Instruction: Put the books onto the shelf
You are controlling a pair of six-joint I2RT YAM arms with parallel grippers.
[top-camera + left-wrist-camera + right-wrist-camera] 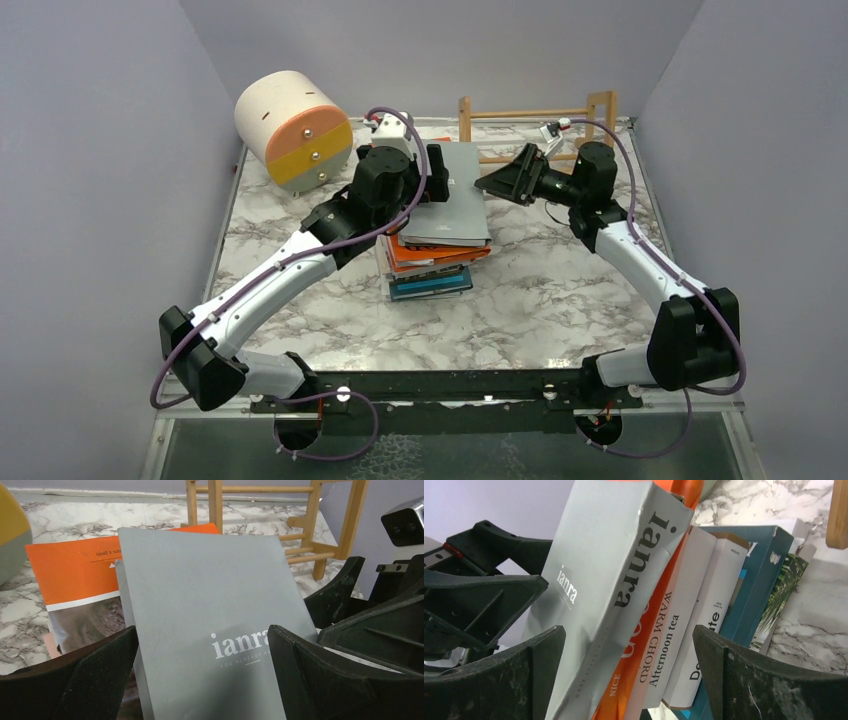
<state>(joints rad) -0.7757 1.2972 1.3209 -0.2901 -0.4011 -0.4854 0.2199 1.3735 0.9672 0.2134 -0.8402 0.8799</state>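
the books [450,215] lie stacked before the shelf [603,108], the drum [290,125] at back left.

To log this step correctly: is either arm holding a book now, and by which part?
Nothing is held. The left fingers and right fingers stand open on either side of the grey book.

left arm [262,290], right arm [640,252]: white links, black joints | cables [152,385]: purple
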